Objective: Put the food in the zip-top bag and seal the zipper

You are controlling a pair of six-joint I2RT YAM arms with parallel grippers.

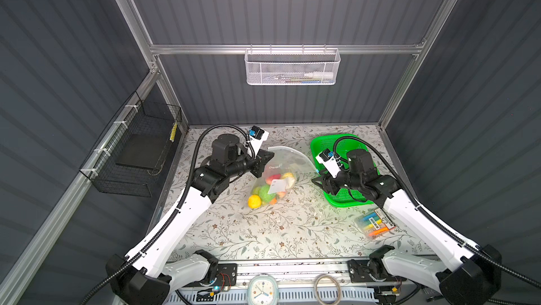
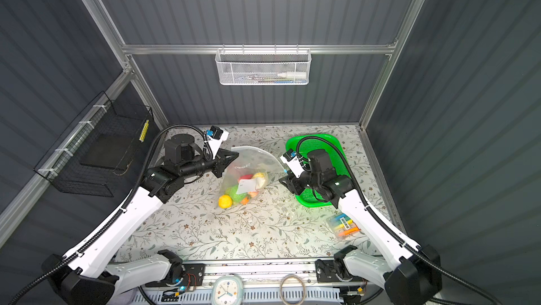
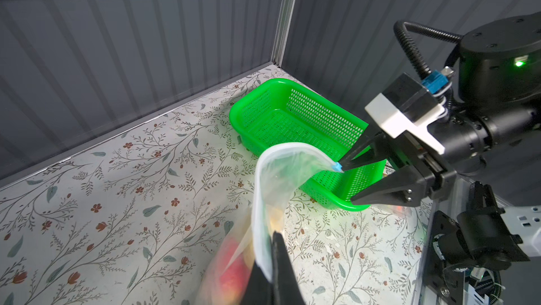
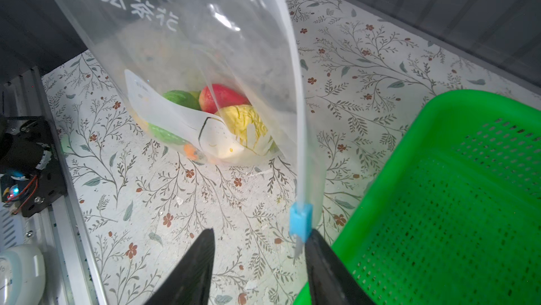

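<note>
- Floral tabletop under grey ribbed walls, and nearest the camera head in both top views a pale clock sits on the front rail.
- Both wrist views get in close. The zip-top bag hangs in front, and the blue slider sits at the end of the zipper, touching one finger of the right gripper.
- Only the left wrist view shows the left gripper from behind, with the bag's whitish mouth edge running out of its fingers.
- Front right, a packet of markers lies just beside the right arm.
- Mid-table, the food is bunched in the bag's bottom, hanging above the table. A white label covers some pieces.
- Further back, the green basket sits with the right arm crossing over it, so much of it is hidden.
- Far back, a white mesh basket hangs on the wall.
- Tools: the left gripper is pinched tight on the bag's mouth corner and holds it up. The right jaws are spread apart and grip nothing, one finger just brushing the slider.
</note>
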